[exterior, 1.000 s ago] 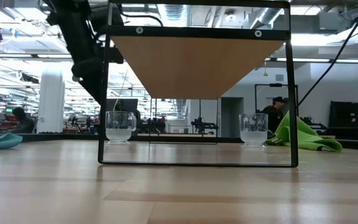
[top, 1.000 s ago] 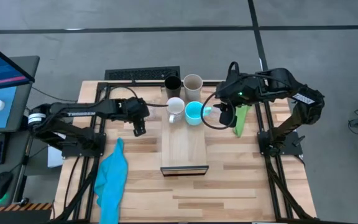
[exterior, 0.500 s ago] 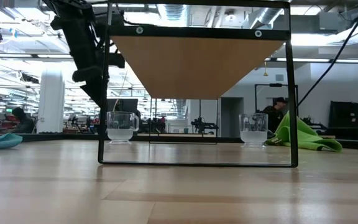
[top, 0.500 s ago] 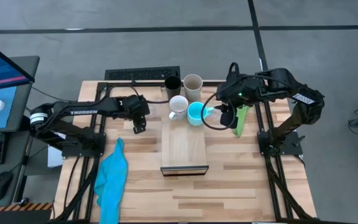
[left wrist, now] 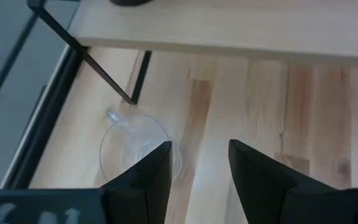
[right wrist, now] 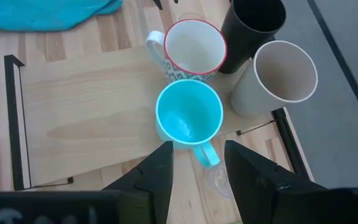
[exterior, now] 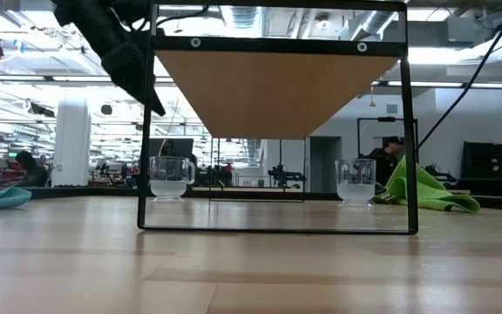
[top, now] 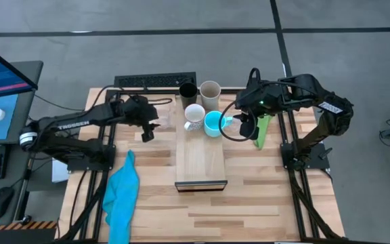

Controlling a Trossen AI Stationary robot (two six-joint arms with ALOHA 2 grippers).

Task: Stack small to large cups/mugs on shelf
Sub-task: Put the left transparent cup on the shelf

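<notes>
The shelf (top: 200, 159) carries four cups at its far end: a black cup (top: 188, 91), a beige-grey cup (top: 210, 90), a white mug (top: 194, 115) and a turquoise mug (top: 212, 124). Two clear glass cups (exterior: 169, 177) (exterior: 356, 180) stand on the table under the shelf's far end. My left gripper (top: 145, 134) is open and empty, left of the shelf, above the left glass cup (left wrist: 135, 152). My right gripper (right wrist: 197, 158) is open, its fingers on either side of the turquoise mug's handle (right wrist: 206, 154), apart from it.
A turquoise cloth (top: 122, 193) lies at the table's near left. A green cloth (top: 263, 129) lies right of the shelf, under my right arm. A keyboard (top: 154, 81) lies at the table's far edge. The shelf's black frame legs (exterior: 145, 131) stand beside the glass cups.
My left gripper has risen and drawn a little toward the table's left and far edges, still open and empty. The cups and my right arm have kept still.
</notes>
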